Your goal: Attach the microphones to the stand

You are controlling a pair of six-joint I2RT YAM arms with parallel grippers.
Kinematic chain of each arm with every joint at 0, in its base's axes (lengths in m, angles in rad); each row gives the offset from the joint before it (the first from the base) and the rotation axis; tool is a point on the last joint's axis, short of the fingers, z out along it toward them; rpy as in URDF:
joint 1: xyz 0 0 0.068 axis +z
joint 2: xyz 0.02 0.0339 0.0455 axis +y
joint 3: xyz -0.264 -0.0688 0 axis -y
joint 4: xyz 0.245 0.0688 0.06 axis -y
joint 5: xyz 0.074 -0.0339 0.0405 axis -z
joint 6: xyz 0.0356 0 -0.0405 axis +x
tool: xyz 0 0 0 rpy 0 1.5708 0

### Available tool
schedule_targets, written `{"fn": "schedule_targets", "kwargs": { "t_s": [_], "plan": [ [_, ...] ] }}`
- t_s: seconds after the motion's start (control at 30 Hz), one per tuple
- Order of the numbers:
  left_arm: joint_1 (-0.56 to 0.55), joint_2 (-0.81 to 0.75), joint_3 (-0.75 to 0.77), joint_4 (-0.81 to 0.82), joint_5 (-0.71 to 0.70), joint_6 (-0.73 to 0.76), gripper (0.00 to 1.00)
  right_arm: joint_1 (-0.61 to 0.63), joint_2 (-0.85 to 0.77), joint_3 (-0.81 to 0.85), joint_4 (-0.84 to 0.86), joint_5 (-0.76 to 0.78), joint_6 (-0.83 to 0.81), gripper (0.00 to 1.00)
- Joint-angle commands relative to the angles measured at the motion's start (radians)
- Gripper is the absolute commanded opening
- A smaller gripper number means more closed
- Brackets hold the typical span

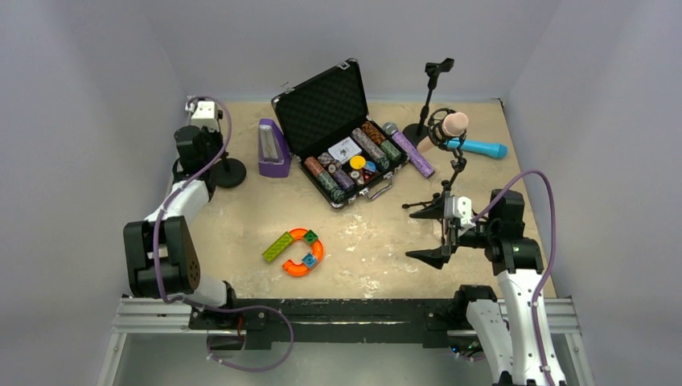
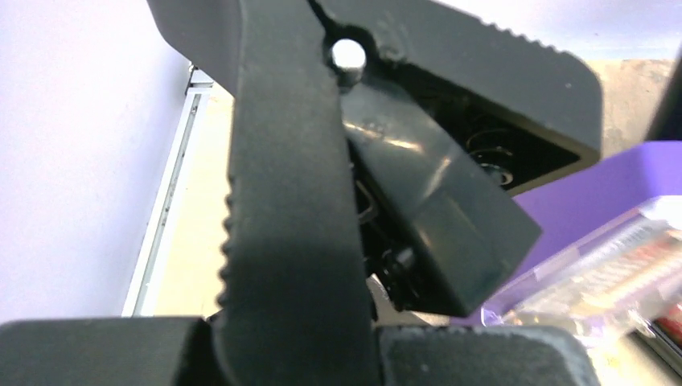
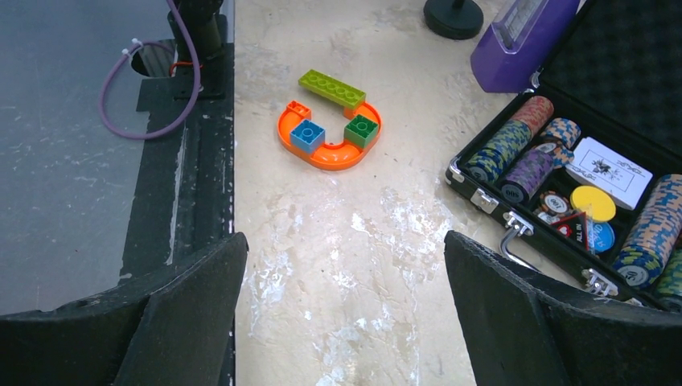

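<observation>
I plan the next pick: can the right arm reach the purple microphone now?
Probably yes: the purple microphone lies uncovered beside the open case, beyond the open right claw, though the stand with the pink microphone rises close alongside.

Chip case (image 1: pixel 322 100) just beside purple microphone (image 1: pixel 412 153)

Close-up stand clip (image 2: pixel 289 201) cut by top edge; purple box (image 2: pixel 599 193) blurred, cropped.

Robotics lab test cell: plain pale walls (image 1: pixel 96 80) are boxing in a beige table (image 1: pixel 241 217), left arm (image 1: pixel 165 257) and right arm (image 1: pixel 515 269) are sitting bolted to a metal rail (image 1: pixel 161 312), purple cables (image 1: pixel 545 201) are trailing, and random props, a poker chip case (image 1: pixel 322 104) and toy bricks (image 1: pixel 296 249), are lying around.
</observation>
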Motion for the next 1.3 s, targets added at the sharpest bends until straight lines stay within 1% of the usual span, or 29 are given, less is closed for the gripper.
{"fn": "schedule_targets", "kwargs": {
  "t_s": [0.0, 0.13, 0.23, 0.4, 0.47, 0.57, 0.7, 0.77, 0.8, 0.87, 1.0, 1.07, 1.27],
  "plan": [
    [0.003, -0.188, -0.001, 0.049, 0.086, 0.093, 0.00, -0.003, -0.002, 0.020, -0.005, -0.013, -0.022, 0.96],
    [0.003, -0.347, -0.026, -0.045, 0.166, 0.103, 0.00, -0.004, -0.003, 0.023, -0.011, -0.015, -0.028, 0.96],
    [0.000, -0.456, -0.038, -0.150, 0.243, 0.108, 0.00, -0.004, -0.002, 0.024, -0.016, -0.017, -0.035, 0.96],
    [-0.009, -0.654, -0.083, -0.291, 0.349, 0.055, 0.00, -0.004, -0.002, 0.026, -0.021, -0.019, -0.040, 0.96],
    [-0.016, -0.737, -0.087, -0.361, 0.414, 0.023, 0.00, -0.005, -0.001, 0.027, -0.024, -0.018, -0.043, 0.96],
    [-0.035, -0.815, -0.081, -0.473, 0.517, -0.001, 0.00, -0.006, 0.001, 0.027, -0.028, -0.021, -0.050, 0.96],
    [-0.079, -0.893, -0.087, -0.555, 0.688, -0.005, 0.00, -0.006, 0.005, 0.028, -0.044, -0.024, -0.074, 0.96],
    [-0.125, -0.920, -0.094, -0.567, 0.763, -0.005, 0.00, -0.006, 0.003, 0.027, -0.050, -0.026, -0.083, 0.96],
    [-0.144, -0.929, -0.096, -0.572, 0.782, -0.033, 0.00, -0.006, 0.003, 0.026, -0.051, -0.025, -0.085, 0.96],
    [-0.218, -0.940, -0.089, -0.589, 0.799, -0.045, 0.00, -0.005, 0.004, 0.024, -0.050, -0.023, -0.088, 0.96],
    [-0.295, -0.938, -0.090, -0.550, 0.833, -0.112, 0.00, -0.006, 0.012, 0.024, -0.050, -0.014, -0.090, 0.96],
    [-0.348, -0.928, -0.089, -0.540, 0.835, -0.124, 0.00, -0.007, 0.015, 0.023, -0.050, -0.010, -0.091, 0.96],
    [-0.525, -0.865, -0.052, -0.572, 0.793, -0.080, 0.00, -0.009, 0.019, 0.020, -0.049, -0.002, -0.093, 0.97]
  ]
}}
